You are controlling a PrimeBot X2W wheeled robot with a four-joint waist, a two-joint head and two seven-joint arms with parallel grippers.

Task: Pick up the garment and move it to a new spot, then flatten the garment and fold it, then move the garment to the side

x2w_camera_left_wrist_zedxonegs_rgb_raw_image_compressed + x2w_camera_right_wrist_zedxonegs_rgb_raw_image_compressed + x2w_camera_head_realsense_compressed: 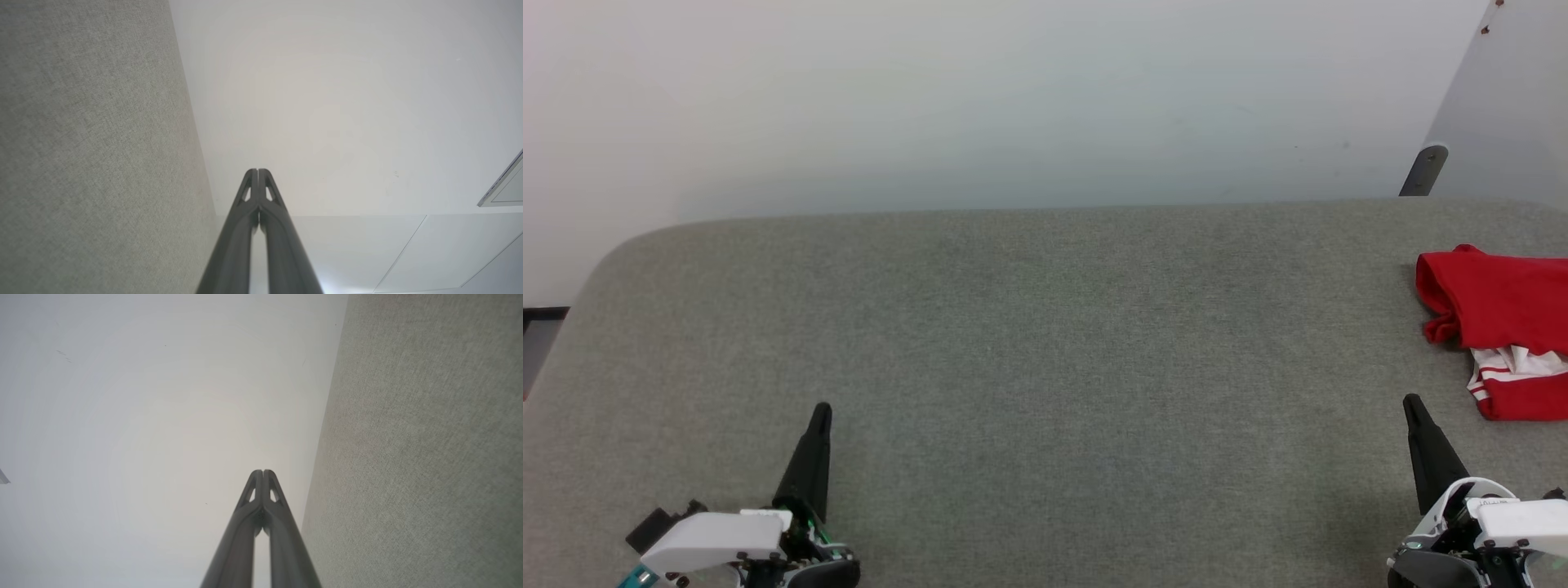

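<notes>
The garment [1503, 306] lies bunched and folded over at the far right of the grey fabric-covered table [1045, 343], cut off by the head view's right edge. It shows plain red cloth with a white, red-striped part at its near side. My left gripper [822, 408] rests at the lower left, shut and empty, far from the garment. My right gripper [1411, 400] is shut and empty at the lower right, a short way in front of and left of the garment. The left wrist view shows the left gripper [258, 170] with fingers pressed together, and the right wrist view shows the same for the right gripper [262, 471].
A pale wall [1013, 98] stands behind the table's far edge. A grey bracket [1424, 170] and a slanted panel [1503, 106] rise at the back right. The table's left corner is rounded, with floor [539, 335] beyond it.
</notes>
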